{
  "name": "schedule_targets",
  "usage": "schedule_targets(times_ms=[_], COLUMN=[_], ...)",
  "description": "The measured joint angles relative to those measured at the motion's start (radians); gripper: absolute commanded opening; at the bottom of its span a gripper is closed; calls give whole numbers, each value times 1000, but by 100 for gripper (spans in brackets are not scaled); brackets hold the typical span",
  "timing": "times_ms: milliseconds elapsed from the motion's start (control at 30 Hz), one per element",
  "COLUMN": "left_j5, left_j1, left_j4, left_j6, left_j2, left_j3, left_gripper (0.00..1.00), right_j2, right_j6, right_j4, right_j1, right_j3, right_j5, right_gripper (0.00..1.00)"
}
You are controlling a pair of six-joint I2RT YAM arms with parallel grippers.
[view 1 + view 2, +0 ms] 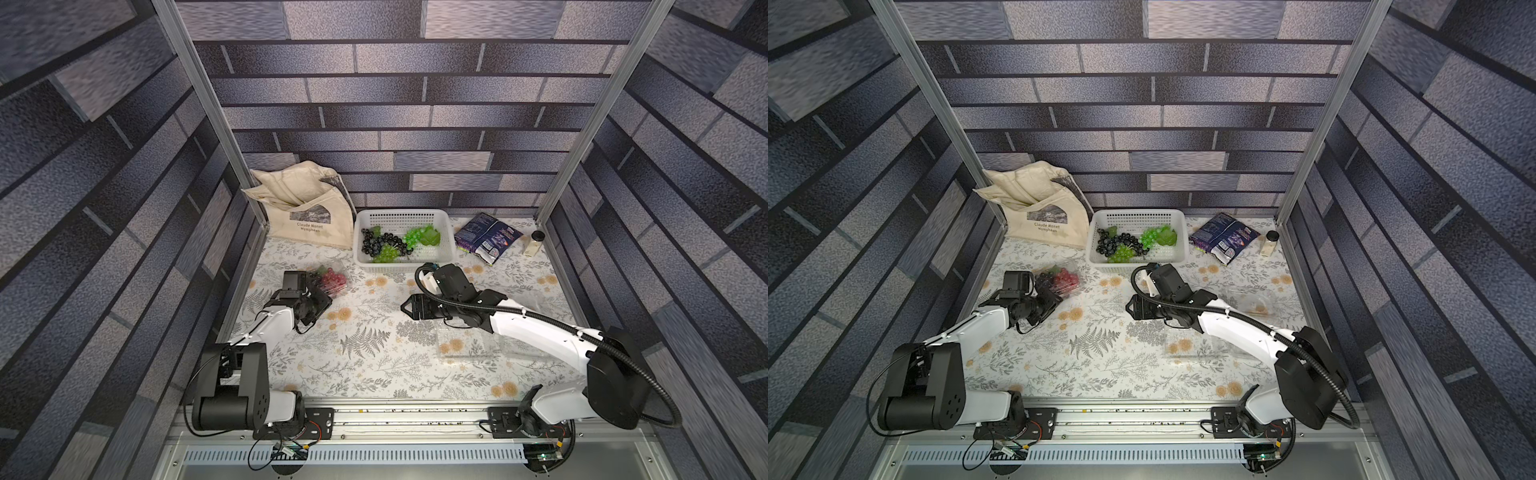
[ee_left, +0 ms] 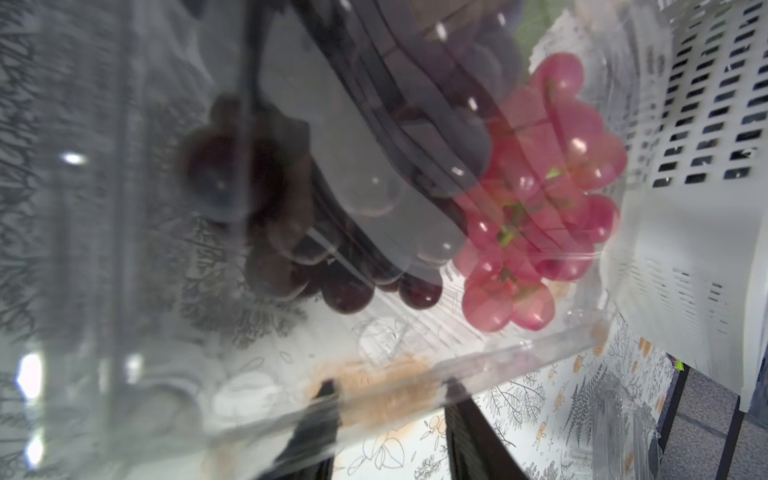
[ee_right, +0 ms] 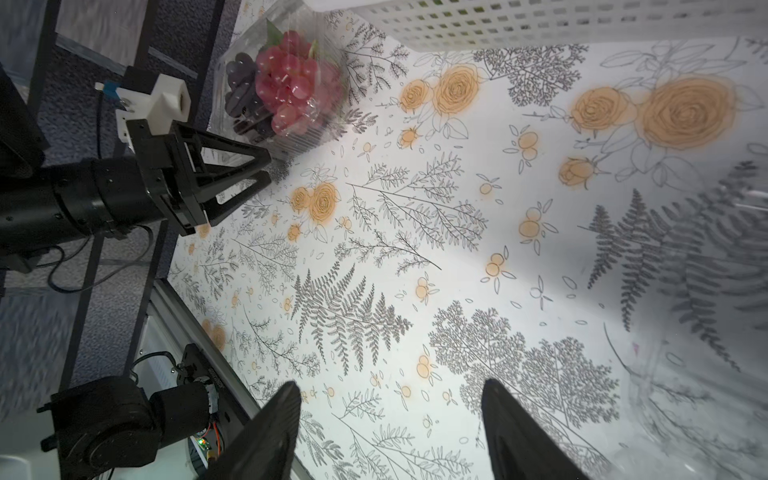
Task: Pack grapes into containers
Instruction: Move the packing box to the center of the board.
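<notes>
Finishing box (image 1: 337, 287) just beside basket (image 1: 401, 266), red and dark grapes (image 3: 286, 87) inside; left jaws narrow at its rim, grip unclear, right jaws wide, empty. Next: fetch basket's green grapes (image 1: 415, 235) for empty box (image 1: 469, 340).

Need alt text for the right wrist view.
The left hand is at a clear container holding red and dark grapes, near a white basket on a floral tablecloth. The right hand, open and empty, frames the foreground.
</notes>
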Motion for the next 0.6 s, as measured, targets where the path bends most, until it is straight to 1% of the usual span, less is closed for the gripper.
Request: schedule_targets(times_ms=[267, 333, 467, 600], left_j5=[0, 0, -2, -8], left_j1=[59, 71, 98, 119], left_j4=[-9, -12, -26, -40], left_j6=[25, 31, 40, 51], left_j2=[-46, -53, -72, -100], left_j3=[-11, -11, -11, -14], left_gripper=[45, 45, 45, 46], right_j2=[-58, -72, -89, -88], right_j6=[0, 0, 5, 16], right_j4=[-151, -173, -214, -225], right_j1=[28, 34, 34, 36], right_j3=[-43, -50, -68, -89], right_j5=[109, 140, 195, 209], right_gripper=[70, 72, 73, 72])
